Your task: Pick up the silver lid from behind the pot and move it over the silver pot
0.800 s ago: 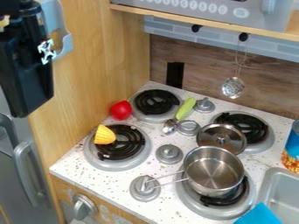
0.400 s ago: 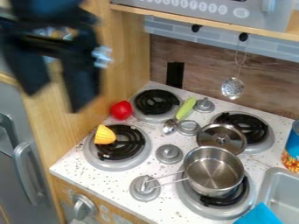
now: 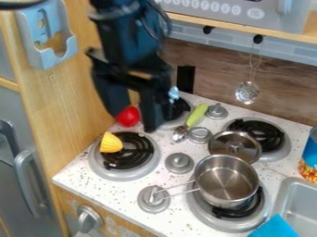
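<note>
Red toy [image 3: 128, 117] sat at the stove's [image 3: 99, 187] left edge, beyond the near left burner [image 3: 117, 176] — where a yellow toy [image 3: 110, 142] lay. The gripper [image 3: 132, 123] hung over the left side — spread wide, holding nothing.

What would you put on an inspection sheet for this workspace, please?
Surface: white, speckled stovetop.
Things at hand: red toy on the stovetop; the tool appears close to it, contact unclear.
Clutter: yellow toy on the front-left burner; pot on the front-right burner, lid behind it.
Tool: open, nothing seen held.
Cables: thin dark loop beside the arm, probably a cable.
Surroundings: strainer hanging at the back; sink at right.
</note>
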Robot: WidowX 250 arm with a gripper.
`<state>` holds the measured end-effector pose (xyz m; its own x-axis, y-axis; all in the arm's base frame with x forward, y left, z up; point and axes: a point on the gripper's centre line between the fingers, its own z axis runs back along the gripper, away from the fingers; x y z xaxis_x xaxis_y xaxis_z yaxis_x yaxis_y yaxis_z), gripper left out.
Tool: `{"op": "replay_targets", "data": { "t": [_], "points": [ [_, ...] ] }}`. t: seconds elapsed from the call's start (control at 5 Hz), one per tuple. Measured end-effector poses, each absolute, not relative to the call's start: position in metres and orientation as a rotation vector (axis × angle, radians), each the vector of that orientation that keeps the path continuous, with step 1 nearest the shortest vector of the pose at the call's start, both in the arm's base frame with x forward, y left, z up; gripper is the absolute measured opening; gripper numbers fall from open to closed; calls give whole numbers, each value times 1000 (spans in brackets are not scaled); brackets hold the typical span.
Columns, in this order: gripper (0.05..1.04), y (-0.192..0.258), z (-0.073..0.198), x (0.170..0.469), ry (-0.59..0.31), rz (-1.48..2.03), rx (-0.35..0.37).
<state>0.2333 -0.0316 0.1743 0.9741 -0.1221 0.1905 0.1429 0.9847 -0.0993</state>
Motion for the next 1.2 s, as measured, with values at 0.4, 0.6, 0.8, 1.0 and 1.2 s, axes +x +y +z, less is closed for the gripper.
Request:
{"op": "replay_targets", "data": {
  "t": [0.4,0.6,0.8,1.0,1.2],
  "points": [
    [1000,-30,150,264,-160,-158,-58],
    [1000,-30,150,264,-159,-158,-58],
    [1000,-29,151,266,-175,-171,-57],
    [1000,-27,123,300,-265,-347,-96],
    [1000,-35,89,346,-328,-585,-192]
  ]
}}
